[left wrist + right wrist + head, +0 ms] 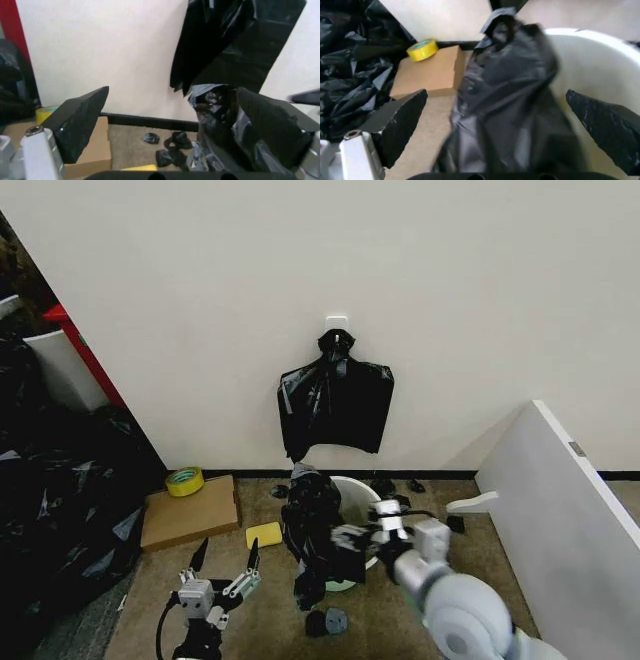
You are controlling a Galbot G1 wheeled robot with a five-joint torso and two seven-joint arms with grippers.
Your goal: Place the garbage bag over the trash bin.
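The garbage bag (308,532) is a wrinkly black sheet draped over the left side of the trash bin (358,492), a round white bucket by the wall. My right gripper (345,542) reaches in from the right and stands open at the bag's side. In the right wrist view its gripper (496,95) has both fingers spread wide, with the bag (510,108) between them and the bin's white rim (600,41) behind. My left gripper (228,545) is open, fingers up, to the left of the bag. In its wrist view the gripper (172,92) faces the bag (220,123).
A bundle of black bags (335,405) hangs on the wall above the bin. A cardboard box (190,512) with a yellow tape roll (184,480) and a yellow sponge (264,534) lie left. Black sacks (60,500) pile at far left; a white board (560,500) leans right.
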